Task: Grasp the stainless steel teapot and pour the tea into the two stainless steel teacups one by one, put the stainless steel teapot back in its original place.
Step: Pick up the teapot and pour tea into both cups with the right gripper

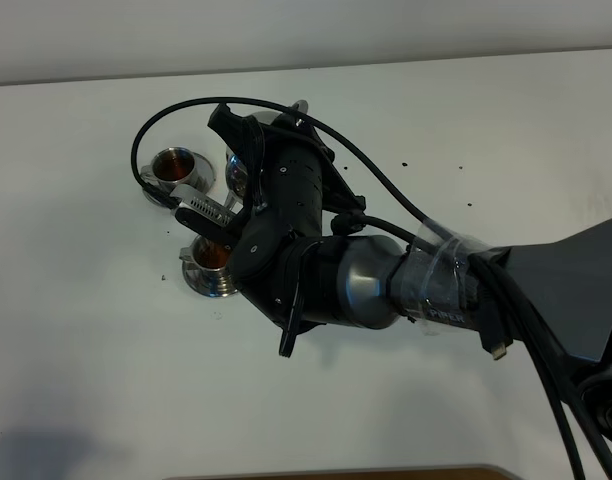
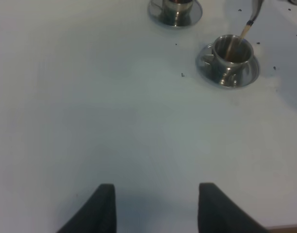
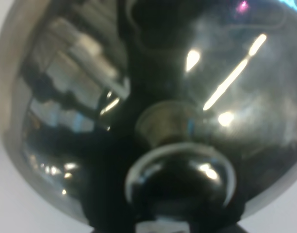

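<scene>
Right wrist view is filled by the stainless steel teapot [image 3: 221, 97], so close against your right gripper [image 1: 241, 140] that only the domed lid and its round knob [image 3: 180, 177] show, blurred and full of reflections. From the high camera, that gripper reaches across the middle, clamped on the pot and holding it tilted above the white table [image 1: 106, 380]. The fingers themselves are hidden behind the wrist.

Just below the hand, a thin stream of tea [image 2: 245, 31] falls from the spout tip [image 2: 255, 8] into the nearer teacup [image 2: 231, 56], which stands on its saucer [image 2: 245, 77]. A little beyond it, the second teacup [image 1: 176, 168] sits on its own saucer and holds reddish-brown liquid.

Your left gripper [image 2: 156, 208] hangs high over the table, its two dark fingers [image 2: 106, 211] spread apart with bare tabletop showing between them. Both cups lie well ahead of it, the one being filled closer and the other farther on.
</scene>
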Available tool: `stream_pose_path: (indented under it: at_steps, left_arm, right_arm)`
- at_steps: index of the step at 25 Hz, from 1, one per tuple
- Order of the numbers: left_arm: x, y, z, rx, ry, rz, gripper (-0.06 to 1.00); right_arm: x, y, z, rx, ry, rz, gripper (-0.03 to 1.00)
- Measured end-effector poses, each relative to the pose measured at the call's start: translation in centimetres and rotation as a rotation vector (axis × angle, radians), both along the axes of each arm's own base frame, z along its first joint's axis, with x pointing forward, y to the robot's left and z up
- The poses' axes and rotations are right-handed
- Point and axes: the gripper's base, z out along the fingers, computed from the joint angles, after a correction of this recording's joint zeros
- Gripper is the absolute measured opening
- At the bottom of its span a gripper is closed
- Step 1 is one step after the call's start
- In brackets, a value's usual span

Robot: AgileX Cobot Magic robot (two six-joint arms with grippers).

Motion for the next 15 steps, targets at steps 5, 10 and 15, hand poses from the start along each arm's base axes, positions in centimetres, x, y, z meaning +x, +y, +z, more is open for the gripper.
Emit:
stream_pose_path:
  at_steps: [5, 10, 15]
  left_arm:
    - [0.0, 0.0, 0.0, 0.0, 0.0, 0.0, 0.45]
    - [0.0, 0.0, 0.0, 0.0, 0.0, 0.0, 0.45]
    - [0.0, 0.0, 0.0, 0.0, 0.0, 0.0, 0.45]
  right_arm:
    - [0.03, 0.0, 0.11, -0.028, -0.018, 0.008, 0.19]
    - [0.07, 0.06, 0.27, -0.046, -0.039, 0.019, 0.19]
    - [0.1, 0.18, 0.47, -0.057, -0.065, 0.036, 0.19]
